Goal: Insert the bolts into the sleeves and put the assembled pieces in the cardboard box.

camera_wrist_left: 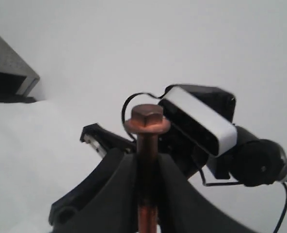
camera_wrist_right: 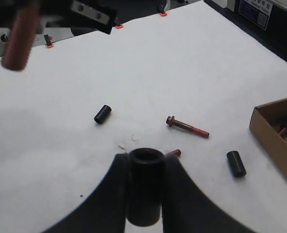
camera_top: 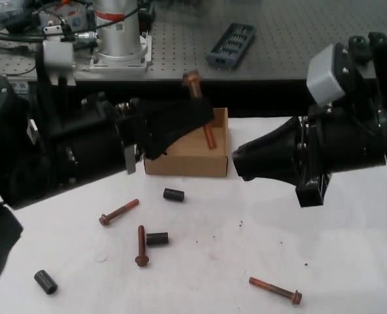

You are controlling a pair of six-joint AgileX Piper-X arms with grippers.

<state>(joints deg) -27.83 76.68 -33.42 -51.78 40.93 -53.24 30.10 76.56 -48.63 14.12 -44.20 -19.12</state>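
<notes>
I'm looking at the white sheet (camera_top: 233,261) covering the bench, with the cardboard box (camera_top: 187,165) sitting toward its far side. The left arm (camera_top: 69,150) is coming in from the box's left, and the right arm (camera_top: 337,150) from its right.

The left gripper (camera_wrist_left: 147,167) is hanging over the box. Its jaws are pinching the held bolt (camera_wrist_left: 146,121) by the shank, head up and slightly tilted, with the lower end pointing down at the box's right half. The right gripper (camera_wrist_right: 144,162) is sitting just right of the box, jaws clamping the held sleeve (camera_wrist_right: 144,194) by its sides, open bore facing the wrist camera.

The loose parts are all lying on the arms' side of the box:
- The near bolt (camera_top: 118,212) is lying off to the box's left.
- The middle bolt (camera_top: 141,245) is lying farther out.
- The far bolt (camera_top: 275,290) is lying well apart, to the right.
- The near sleeve (camera_top: 174,195) is lying just in front of the box.
- The middle sleeve (camera_top: 157,239) is lying just beside the middle bolt; I can't tell if they're touching.
- The far sleeve (camera_top: 45,282) is lying well apart, to the left.
</notes>
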